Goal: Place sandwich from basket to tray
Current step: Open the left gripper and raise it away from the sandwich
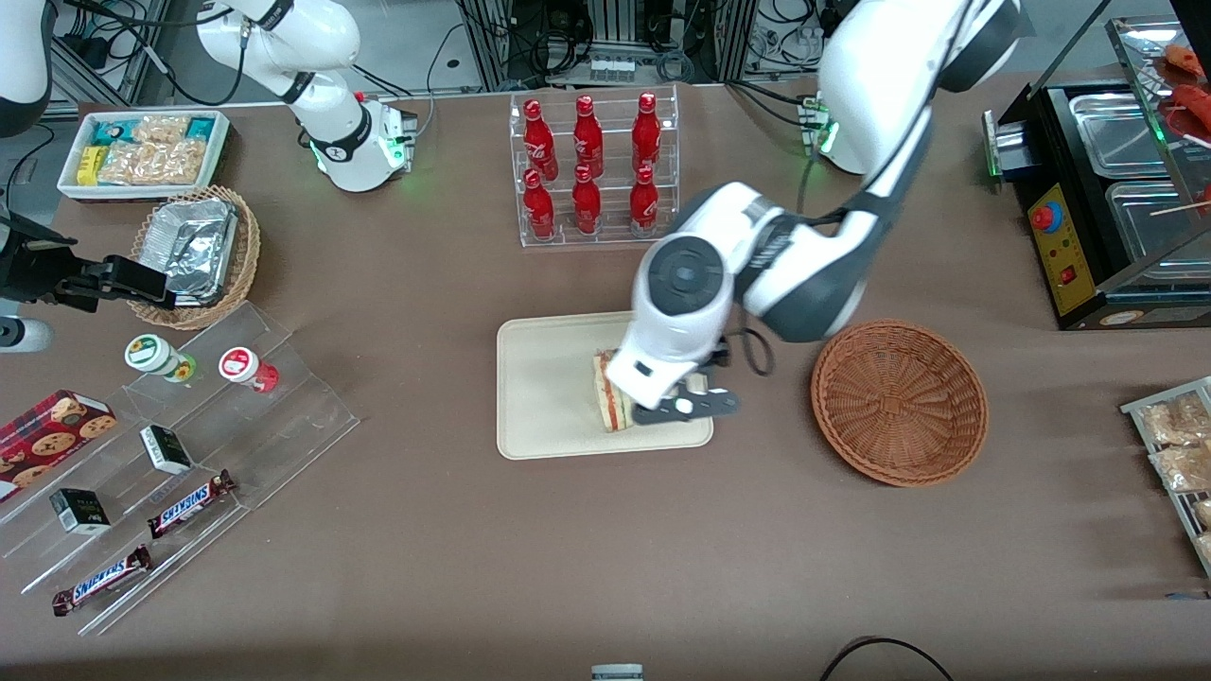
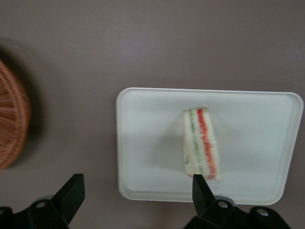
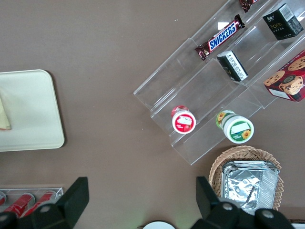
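Snickers bars (image 1: pixel 101 579) sit nearest the front camera, lower left of the frame, glossy brown wrappers on a clear acrylic stepped rack (image 1: pixel 180 473).

We see the sandwich (image 1: pixel 610 405) on the tray (image 1: pixel 549 388) at frame centre: pale bread wedge, red-orange and green layers on the cut edge. Tray is matte cream, rectangular, rounded corners, low rim.

Gripper (image 1: pixel 695 395) hangs above the tray's edge toward the basket (image 1: pixel 899 402), just beside the sandwich. Basket is round, shallow, reddish-brown wicker with a radial weave, lower right of centre, nothing in it.

The front view hides part of the sandwich under the white wrist housing; the left wrist view shows the sandwich (image 2: pixel 202 144) whole, lying flat inside the tray (image 2: pixel 143 143), with the black fingers (image 2: pixel 71 193) spread wide and holding nothing. One fingertip overlaps the sandwich's end in that view; we can't tell contact. Basket (image 2: pixel 12 119) shows only as a woven arc there.

Right wrist view adds just the tray (image 3: pixel 33 114) corner plus a sliver of bread.

Red glossy bottles (image 1: pixel 587 165) stand in a clear rack, upper centre of the front view.
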{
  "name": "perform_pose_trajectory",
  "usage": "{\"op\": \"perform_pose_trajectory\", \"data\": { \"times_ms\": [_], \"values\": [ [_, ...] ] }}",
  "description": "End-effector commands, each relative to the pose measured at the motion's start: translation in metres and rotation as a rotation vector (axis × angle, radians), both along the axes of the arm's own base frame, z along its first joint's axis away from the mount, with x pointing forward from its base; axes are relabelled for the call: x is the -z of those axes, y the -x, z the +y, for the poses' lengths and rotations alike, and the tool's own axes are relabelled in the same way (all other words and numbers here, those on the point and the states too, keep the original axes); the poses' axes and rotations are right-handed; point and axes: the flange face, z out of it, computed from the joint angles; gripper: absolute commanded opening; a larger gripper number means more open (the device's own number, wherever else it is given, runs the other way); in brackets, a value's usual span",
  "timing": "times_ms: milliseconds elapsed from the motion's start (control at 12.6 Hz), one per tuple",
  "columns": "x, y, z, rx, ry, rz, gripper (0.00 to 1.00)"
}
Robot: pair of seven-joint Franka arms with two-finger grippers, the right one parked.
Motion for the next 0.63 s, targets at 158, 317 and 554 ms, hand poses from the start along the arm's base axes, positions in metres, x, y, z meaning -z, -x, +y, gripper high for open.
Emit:
{"op": "perform_pose_trajectory", "data": {
  "times_ms": [158, 317, 554],
  "values": [
    [-0.037, -0.012, 0.115, 0.123, 0.022, 0.025, 0.99],
    [-0.049, -0.017, 0.175, 0.102, 0.032, 0.040, 0.99],
    [-0.064, -0.012, 0.235, 0.169, 0.050, 0.041, 0.99]
  ]
}}
